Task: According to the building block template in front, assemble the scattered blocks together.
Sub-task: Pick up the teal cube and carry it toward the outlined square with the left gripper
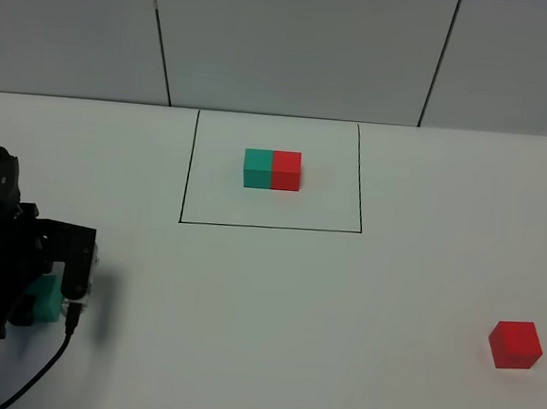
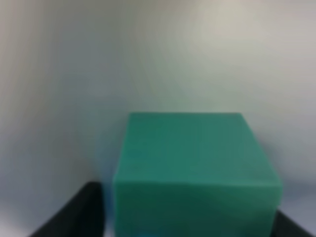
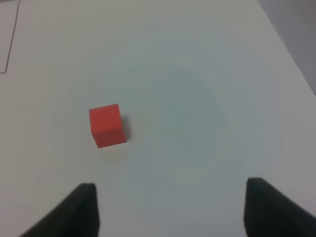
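Status: nothing joined yet. Early stage, by my read.

- Template pair [image 1: 271, 169] (green left, red right, touching) sits inside the black drawn rectangle [image 1: 270, 227] at the far middle of the worktop [image 1: 272, 337].
- Green cube [image 1: 48, 299] is on the near left, well apart from the template, between the left fingers [image 1: 78, 274]. The left wrist view is blurred: the cube fills the gap, with a dark finger on each side. I cannot tell whether they are clamped on it or only straddling it. It looks to be resting on the worktop, not lifted.
- Red cube [image 1: 515, 344] is on the near right edge, alone and untouched, far from the green one.
- Right fingers [image 3: 84, 207] are spread wide with nothing between them. The red cube lies ahead of them, clearly apart. That arm does not show in the high view.

Left to do, as I judge it: secure the green cube, pick up the red one, bring both together, and seat them side by side, green left and red right, to match the template.

Surface: plain white matte worktop, flat, with no clutter beyond the cubes and the drawn frame. A black cable [image 1: 38, 371] trails off the left arm.

Room: grey-white wall panels [image 1: 305, 46] behind, with dark seams. Even light and soft shadows.
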